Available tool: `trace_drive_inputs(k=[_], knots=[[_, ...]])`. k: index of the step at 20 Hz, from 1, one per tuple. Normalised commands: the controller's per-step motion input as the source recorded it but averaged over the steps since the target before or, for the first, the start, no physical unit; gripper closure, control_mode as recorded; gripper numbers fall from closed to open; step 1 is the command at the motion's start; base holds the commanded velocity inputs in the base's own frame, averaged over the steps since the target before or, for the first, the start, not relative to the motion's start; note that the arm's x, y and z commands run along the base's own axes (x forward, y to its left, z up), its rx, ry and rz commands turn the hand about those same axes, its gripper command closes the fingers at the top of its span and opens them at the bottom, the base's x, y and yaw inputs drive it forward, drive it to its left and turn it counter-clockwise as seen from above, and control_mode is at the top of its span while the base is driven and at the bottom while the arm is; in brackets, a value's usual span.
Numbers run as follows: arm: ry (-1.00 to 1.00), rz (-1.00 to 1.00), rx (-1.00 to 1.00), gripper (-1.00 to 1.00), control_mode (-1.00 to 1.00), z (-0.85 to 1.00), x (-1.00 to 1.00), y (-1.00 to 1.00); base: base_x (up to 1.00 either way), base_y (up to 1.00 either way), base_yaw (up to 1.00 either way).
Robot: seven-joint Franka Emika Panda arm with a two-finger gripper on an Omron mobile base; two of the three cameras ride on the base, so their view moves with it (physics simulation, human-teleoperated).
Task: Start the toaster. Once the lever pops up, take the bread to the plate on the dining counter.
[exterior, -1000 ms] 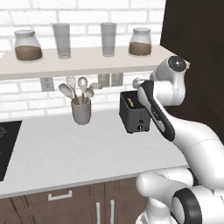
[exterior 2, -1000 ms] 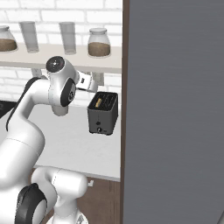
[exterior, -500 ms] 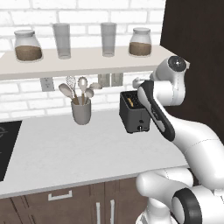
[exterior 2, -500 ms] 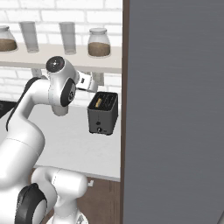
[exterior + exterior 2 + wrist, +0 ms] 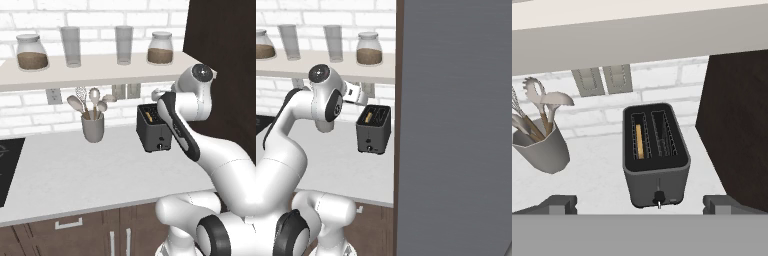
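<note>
Gripper point(image 5: 640, 205) released, jaws wide, hovering above toaster point(image 5: 656, 155). Bread point(image 5: 639, 141) sits in left slot. Utensil cup point(image 5: 541, 147) at 9 o'clock; lever position unclear.

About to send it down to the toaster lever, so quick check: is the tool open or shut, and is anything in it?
Tool: open, fingertips wide apart, holding nothing; it hovers above the small dark grey toaster.

Dark grey toaster point(image 5: 656, 170), tan bread point(image 5: 639, 141)
</note>
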Motion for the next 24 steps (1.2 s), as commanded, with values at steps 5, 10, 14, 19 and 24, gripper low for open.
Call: trace_drive_inputs(k=[5,10,14,19,24], knots=[[0.0,0.0,0.0,-1.0,-1.0,0.0,0.0,0.0,0.0,0.0,0.0],[0.0,0.0,0.0,-1.0,-1.0,0.0,0.0,0.0,0.0,0.0,0.0],[0.0,0.0,0.0,-1.0,-1.0,0.0,0.0,0.0,0.0,0.0,0.0],[0.0,0.0,0.0,-1.0,-1.0,0.0,0.0,0.0,0.0,0.0,0.0],[0.0,0.0,0.0,-1.0,-1.0,0.0,0.0,0.0,0.0,0.0,0.0]])
